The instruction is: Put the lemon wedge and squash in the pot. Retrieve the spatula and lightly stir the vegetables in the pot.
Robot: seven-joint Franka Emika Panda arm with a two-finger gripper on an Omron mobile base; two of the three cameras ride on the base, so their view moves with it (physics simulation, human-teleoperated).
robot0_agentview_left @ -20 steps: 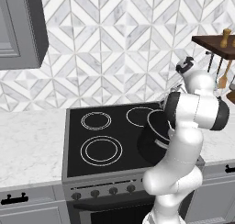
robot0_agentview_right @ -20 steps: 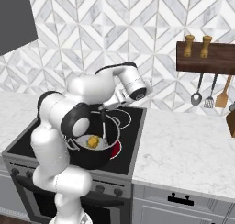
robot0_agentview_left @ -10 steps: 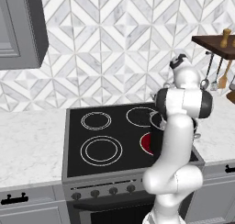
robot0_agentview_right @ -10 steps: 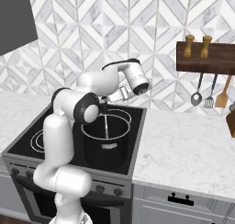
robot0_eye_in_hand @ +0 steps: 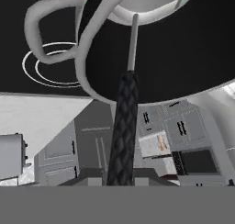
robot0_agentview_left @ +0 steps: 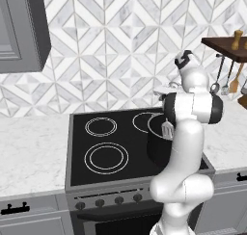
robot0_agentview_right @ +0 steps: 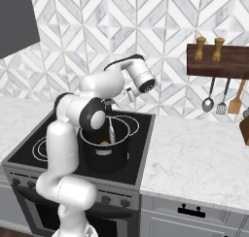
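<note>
Pincer (robot0_eye_in_hand: 120, 179) is clamped on the black handle of the one spatula (robot0_agentview_right: 112, 130), whose blade hangs below it inside the one pot (robot0_agentview_right: 104, 156). That pot sits at the stove's (robot0_agentview_left: 84, 169) front right corner, with one squash (robot0_agentview_right: 104, 144) showing inside.

Both base views look forward and down from behind the arm, left and right, sharing the stove (robot0_agentview_left: 111, 147) and the pot (robot0_agentview_right: 104, 151) below the hand. The hand view peers close along the spatula (robot0_eye_in_hand: 125, 122) handle, probably toward the pot
</note>
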